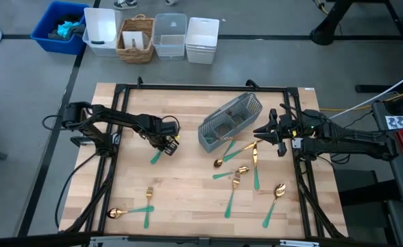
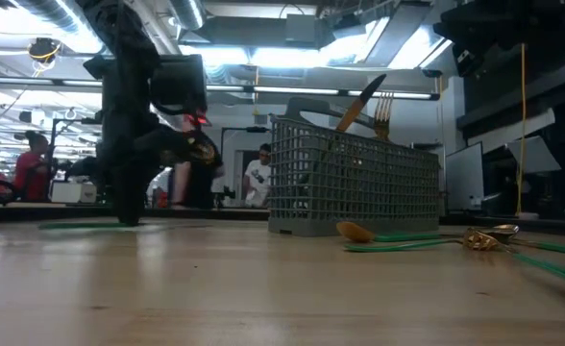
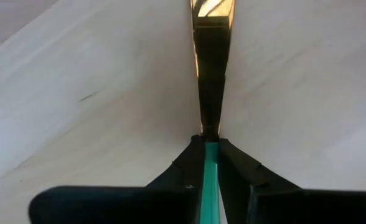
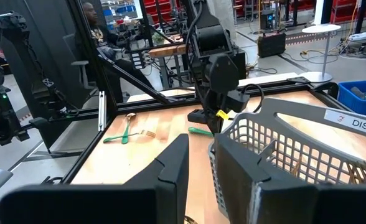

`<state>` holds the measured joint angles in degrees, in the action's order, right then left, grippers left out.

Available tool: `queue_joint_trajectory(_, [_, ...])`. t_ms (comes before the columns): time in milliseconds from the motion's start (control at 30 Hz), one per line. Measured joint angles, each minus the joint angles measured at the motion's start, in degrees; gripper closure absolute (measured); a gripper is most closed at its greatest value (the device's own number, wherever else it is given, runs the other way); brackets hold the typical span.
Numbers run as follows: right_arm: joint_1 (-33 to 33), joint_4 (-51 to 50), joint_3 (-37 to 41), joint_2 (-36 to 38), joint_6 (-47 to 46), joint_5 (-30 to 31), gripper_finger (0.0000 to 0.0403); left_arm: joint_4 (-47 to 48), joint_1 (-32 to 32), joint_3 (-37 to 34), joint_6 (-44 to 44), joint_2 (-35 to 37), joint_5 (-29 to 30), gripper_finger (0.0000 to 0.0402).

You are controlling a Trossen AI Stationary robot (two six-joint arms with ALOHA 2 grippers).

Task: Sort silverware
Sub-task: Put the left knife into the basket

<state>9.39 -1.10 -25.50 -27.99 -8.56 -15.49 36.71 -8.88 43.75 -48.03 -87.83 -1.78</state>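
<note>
The silverware has gold heads and teal handles. My left gripper (image 1: 166, 144) points down at the table's middle left, shut on one piece (image 1: 156, 157); its gold head (image 3: 211, 74) lies on the wood. A spoon (image 1: 116, 213) and a fork (image 1: 148, 199) lie at the near left. Several more pieces (image 1: 255, 168) lie flat in front of the grey mesh caddy (image 1: 229, 122). A knife (image 2: 364, 101) and a fork (image 2: 383, 111) stick up out of the caddy. My right gripper (image 1: 264, 130) is level and open beside the caddy's right end. My left gripper pinches the piece between its two fingers at the top of the teal handle (image 3: 211, 152), just where it meets the gold neck. The fingers come from above, pointing down, one on each side of the handle. The piece lies flat, its handle (image 2: 81, 227) along the table.
A black frame (image 1: 201, 88) runs around the wooden table. Beyond the far edge stand a blue bin (image 1: 57, 27), a wicker basket (image 1: 136, 38) and white tubs (image 1: 201, 40). People (image 2: 258, 178) sit in the room behind. Bare wood lies at the table's near middle.
</note>
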Motion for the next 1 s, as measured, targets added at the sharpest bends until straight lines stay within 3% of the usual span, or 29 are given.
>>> queue_joint_trajectory(600, [0.0, -0.3, 0.0, 0.0, 0.1, 0.0, 0.0322, -2.1, 0.0, 0.2, 0.7, 1.1, 0.5, 0.0379])
queue_joint_trajectory(1000, [0.0, -0.3, 0.0, 0.0, 0.1, 0.0, 0.0322, -3.6, 0.2, 0.3, 6.4, 1.1, 1.2, 0.0283])
